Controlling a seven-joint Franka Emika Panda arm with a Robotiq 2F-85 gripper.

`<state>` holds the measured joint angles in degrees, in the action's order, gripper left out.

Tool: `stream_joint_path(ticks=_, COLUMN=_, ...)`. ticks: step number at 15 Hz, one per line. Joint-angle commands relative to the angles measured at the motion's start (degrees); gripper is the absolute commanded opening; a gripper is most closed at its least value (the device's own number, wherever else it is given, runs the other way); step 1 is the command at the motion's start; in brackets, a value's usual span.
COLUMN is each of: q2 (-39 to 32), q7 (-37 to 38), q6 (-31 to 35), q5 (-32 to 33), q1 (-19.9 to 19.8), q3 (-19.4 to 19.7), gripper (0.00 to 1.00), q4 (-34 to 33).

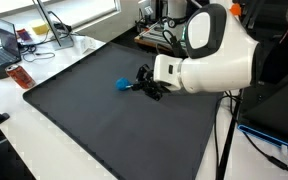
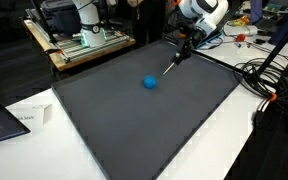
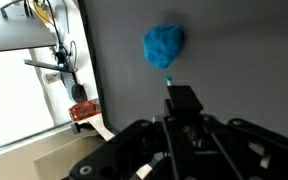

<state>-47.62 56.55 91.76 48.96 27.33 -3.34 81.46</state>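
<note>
Work with the stick seems only partly through: in an exterior view the tool (image 1: 147,86) hangs low over the dark mat (image 1: 94,130) on the bench (image 1: 29,125), just beside a blue crumpled ball (image 1: 123,85) that lies near the mat's middle. Again in an exterior view, its jaws are together, clamped on a thin stick (image 2: 173,64) that slants down toward the ball (image 2: 150,82), tip near it but apart. Wrist view shows the stick (image 3: 170,82) ending just short of the ball (image 3: 164,46), so contact is, I judge, not yet made.
</note>
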Motion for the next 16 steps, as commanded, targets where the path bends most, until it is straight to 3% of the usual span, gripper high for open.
stream_joint_path(ticks=1, q2=3.2, q7=0.4, q6=1.2, q5=1.6, q1=0.2, q3=-0.3, gripper=0.03, q4=3.0)
stream_joint_path(ticks=16, q2=24.4, q7=14.4, q6=24.2, q5=2.7, q1=-4.8, q3=-2.7, gripper=0.03, q4=32.2)
